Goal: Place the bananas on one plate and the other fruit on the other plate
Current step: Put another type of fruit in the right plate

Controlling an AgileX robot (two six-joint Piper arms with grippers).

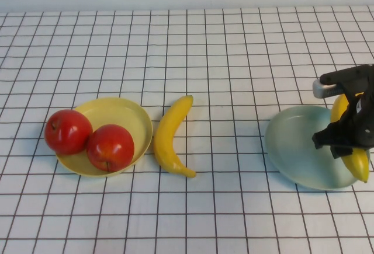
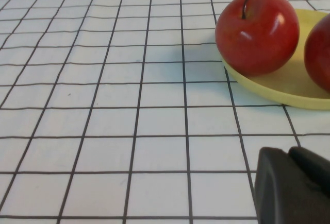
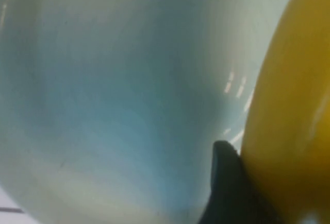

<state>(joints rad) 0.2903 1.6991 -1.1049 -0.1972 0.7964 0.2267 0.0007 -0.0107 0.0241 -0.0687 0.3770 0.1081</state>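
Resting on the round, shallow, pale yellow plate (image 1: 125, 114) at the robot's left are two shiny red apples (image 1: 68, 131) (image 1: 110, 147) with short brown stems, side by side and touching — the outer one sits at the plate's left rim, partly overhanging it. Just beside that plate, on the white tablecloth ruled with a dark grid (image 1: 222, 61), lies one curved, glossy yellow banana (image 1: 170, 137), close to the rim but off the plate. Well apart at the right sits the round, shallow, pale blue-green plate (image 1: 295, 146), and over its right side hangs the black right gripper (image 1: 349, 134), its jaws closed around the second yellow banana (image 1: 357, 163), whose lower end shows below the fingers above the plate's near right edge. The right wrist view shows a dark fingertip (image 3: 227, 183) pressed against the yellow skin with the plate's glazed surface right behind it. The left gripper (image 2: 293, 185) is low over the cloth near the yellow plate — only its dark tip shows in its wrist view, jaws together and holding nothing
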